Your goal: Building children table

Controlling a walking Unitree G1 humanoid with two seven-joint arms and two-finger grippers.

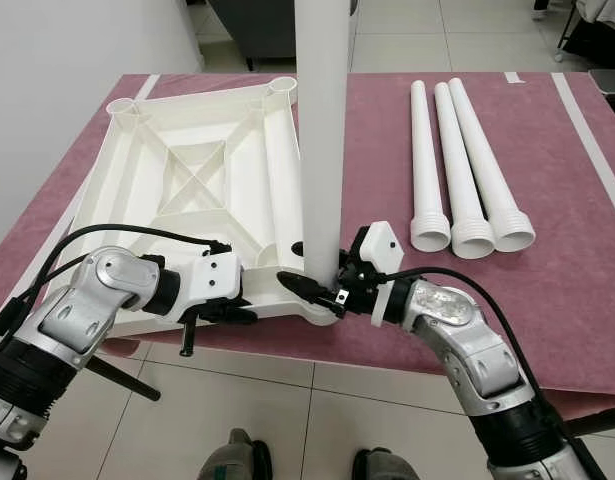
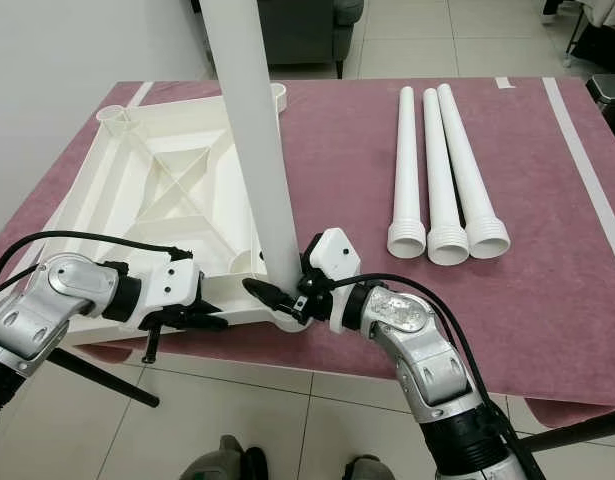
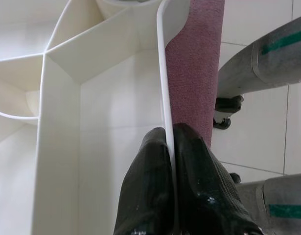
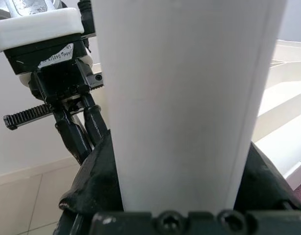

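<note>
White tabletop [image 1: 202, 190] lies upside down w/ ribbed underside up, on the robot's left half of the bench [image 1: 587, 290], which has a maroon cover. Its near edge sits along the bench's front edge.

Left end effector [image 1: 232, 315] is at the tabletop's near rim, fingers [image 3: 189, 181] pinched narrow on the thin white rim wall, one finger each side. Left wrist view shows rim wall [image 3: 165, 98] running straight up from between the finger pads, maroon cover edge just beside it and tiled floor [image 3: 258, 127] beyond.

Right end effector [image 1: 312, 290] is at the near right corner of the tabletop, gripping the base of an upright leg [image 1: 322, 130]. Leg stands in the corner socket, approx vertical, top out of frame. Right wrist view: leg [image 4: 189, 98] sits between the black fingers, w/ the left end effector [image 4: 77, 132] visible just beyond, close by.

Three spare legs [image 1: 467, 170] lie side by side on the bench's right half, touching or nearly so, ribbed wider ends toward the robot, well apart from the tabletop. Far corner sockets [image 1: 280, 87] of the tabletop stand open.

Robot's feet [image 1: 232, 455] show on the tiled floor below the bench edge.
</note>
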